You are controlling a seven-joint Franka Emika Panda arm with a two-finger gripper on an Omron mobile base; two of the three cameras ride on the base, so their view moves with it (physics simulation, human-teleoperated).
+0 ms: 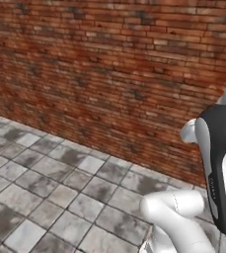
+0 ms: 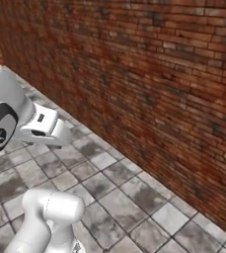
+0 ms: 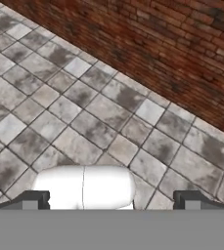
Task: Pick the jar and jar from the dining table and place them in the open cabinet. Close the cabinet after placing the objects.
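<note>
Gripper (image 3: 111,199) is standing wide open in the hand view, both tips spread far apart at the bottom of the frame, nothing between them, nothing held. It's pointing down and forward at bare floor (image 3: 84,112), grey mottled tiles running up to a red brick wall (image 3: 182,63).

Arm (image 1: 218,163) is sitting folded over the base, white links and a dark joint cover at the near right in the left base view. Past it there's the same tiled floor, and the brick wall is filling the far side.

Jars, dining table and cabinet: can't place any of them from here; the cameras are facing wall and floor. My read: the base is off between stations, the pick isn't started, both jars are presumably waiting on the dining table.

Risks from here:
- Base is sitting near the wall. If it's driving or turning with the arm sticking out, an elbow could be clipping brick.
- With no target visible, the base could be lining up badly at the dining table, leaving a jar at the edge of reach.
- Rounded glass and a wide open gripper: an off-centre approach could be knocking a jar over rather than catching it.
</note>
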